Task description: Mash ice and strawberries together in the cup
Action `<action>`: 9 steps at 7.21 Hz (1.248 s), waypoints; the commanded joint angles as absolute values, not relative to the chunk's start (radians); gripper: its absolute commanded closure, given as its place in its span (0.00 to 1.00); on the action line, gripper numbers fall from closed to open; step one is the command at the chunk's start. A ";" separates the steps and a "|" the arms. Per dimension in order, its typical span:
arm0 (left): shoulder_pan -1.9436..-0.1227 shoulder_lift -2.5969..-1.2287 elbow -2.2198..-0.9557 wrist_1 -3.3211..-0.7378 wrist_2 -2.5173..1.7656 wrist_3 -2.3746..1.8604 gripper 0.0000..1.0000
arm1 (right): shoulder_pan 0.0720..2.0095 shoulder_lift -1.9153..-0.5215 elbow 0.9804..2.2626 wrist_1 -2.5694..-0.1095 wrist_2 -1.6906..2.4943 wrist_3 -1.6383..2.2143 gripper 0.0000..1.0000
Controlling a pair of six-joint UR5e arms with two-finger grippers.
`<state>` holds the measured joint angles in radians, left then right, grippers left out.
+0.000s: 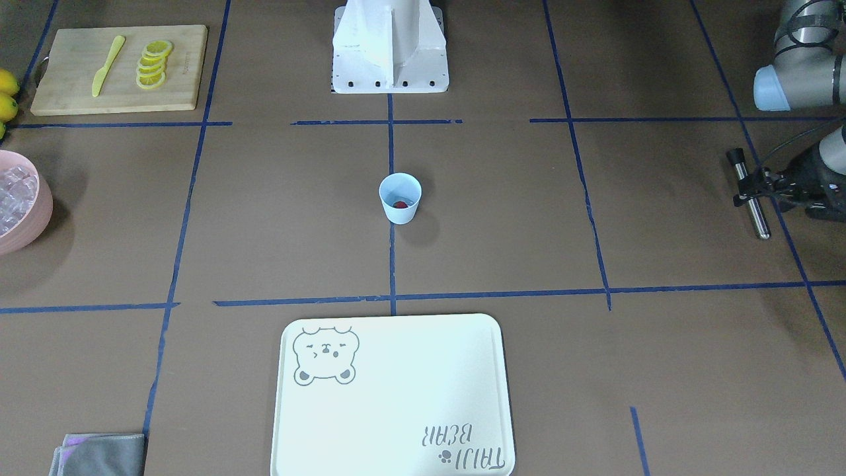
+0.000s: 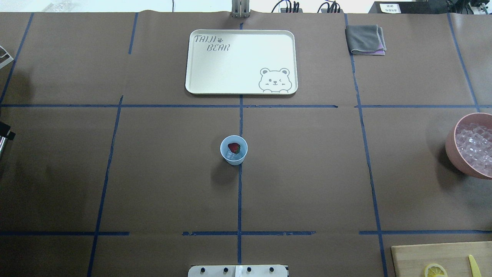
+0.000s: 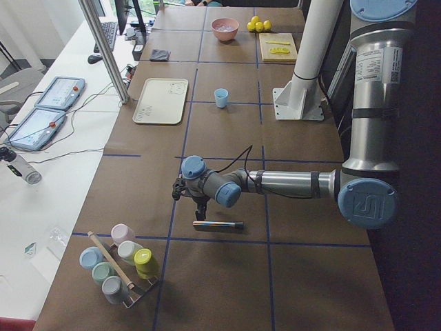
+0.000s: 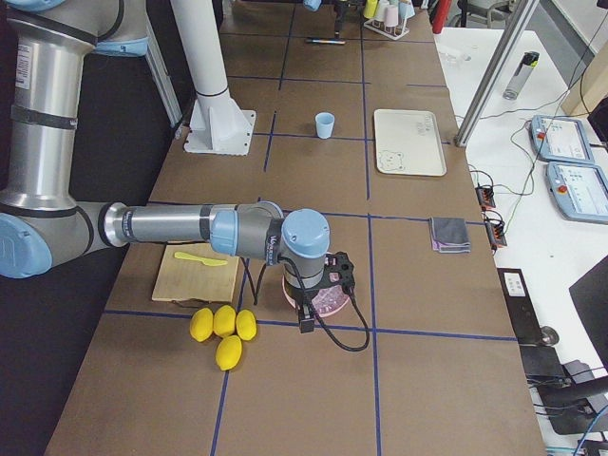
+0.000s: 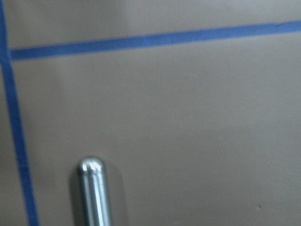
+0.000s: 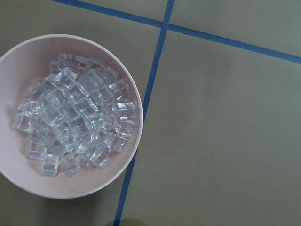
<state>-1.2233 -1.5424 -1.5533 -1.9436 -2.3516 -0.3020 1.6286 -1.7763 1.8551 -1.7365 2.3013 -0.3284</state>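
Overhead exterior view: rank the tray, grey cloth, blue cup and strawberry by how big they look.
1. Tray, by far the largest.
2. Grey cloth, somewhat bigger than the cup, though it lies farther from the camera.
3. Blue cup.
4. Strawberry, smallest, sitting inside the cup.

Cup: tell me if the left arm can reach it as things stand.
Likely yes. Nothing stands between the left gripper, open over a rod, and the cup; the right arm is far off over the bowl.
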 commanded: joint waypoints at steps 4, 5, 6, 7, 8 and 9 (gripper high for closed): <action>-1.572 -1.534 -1.686 -1.470 -2.350 0.124 0.00 | 1.628 -1.776 1.856 -1.736 2.303 -0.328 0.01; -1.571 -1.532 -1.668 -1.474 -2.353 0.118 0.00 | 1.628 -1.776 1.855 -1.738 2.303 -0.327 0.01; -1.571 -1.520 -1.664 -1.479 -2.362 0.120 0.00 | 1.628 -1.776 1.856 -1.736 2.303 -0.327 0.01; -1.571 -1.528 -1.677 -1.479 -2.359 0.120 0.00 | 1.629 -1.776 1.855 -1.736 2.303 -0.327 0.01; -1.571 -1.522 -1.664 -1.480 -2.362 0.121 0.00 | 1.629 -1.778 1.855 -1.738 2.304 -0.327 0.01; -1.571 -1.529 -1.667 -1.477 -2.359 0.115 0.00 | 1.628 -1.776 1.856 -1.738 2.304 -0.325 0.01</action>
<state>-1.5705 -1.5254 -1.6680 -1.4790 -2.3605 0.1192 1.6285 -1.7770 1.8550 -1.7375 2.3035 -0.3264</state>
